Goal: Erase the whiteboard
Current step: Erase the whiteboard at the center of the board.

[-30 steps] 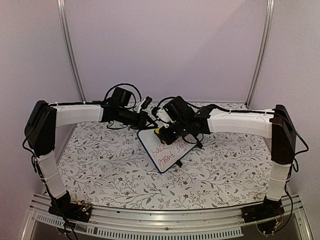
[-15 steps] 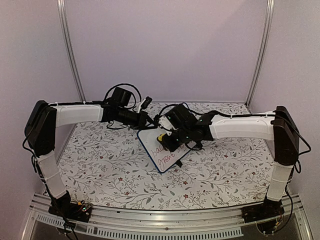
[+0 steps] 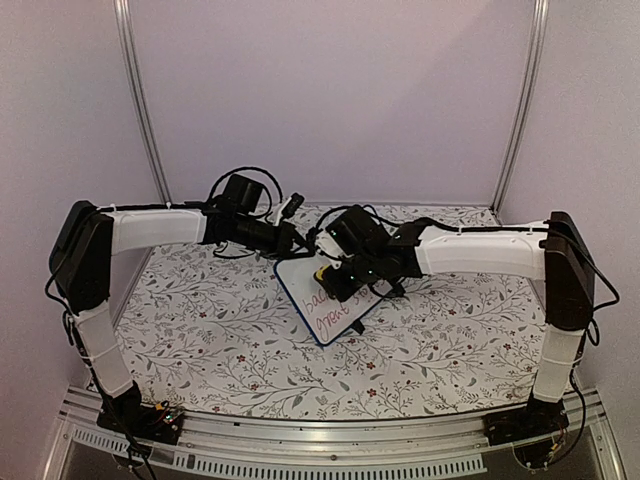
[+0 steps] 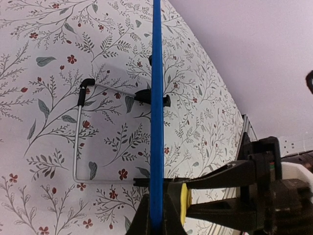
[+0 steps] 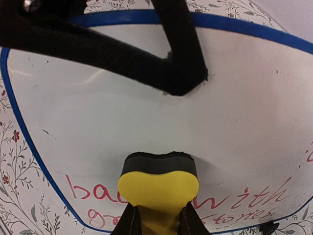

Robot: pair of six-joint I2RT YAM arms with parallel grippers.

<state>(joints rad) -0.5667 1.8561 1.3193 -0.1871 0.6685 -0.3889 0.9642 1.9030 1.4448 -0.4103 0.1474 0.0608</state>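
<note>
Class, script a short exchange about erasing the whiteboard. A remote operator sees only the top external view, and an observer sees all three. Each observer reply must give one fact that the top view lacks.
Operator: The arms hide the far edge of the whiteboard. What is holding it?
Observer: The left claw is shut on its blue edge.
Operator: And at the tip of the other arm?
Observer: The right claw grips a yellow eraser. The eraser's dark face is against the board, just above the red writing.
</note>
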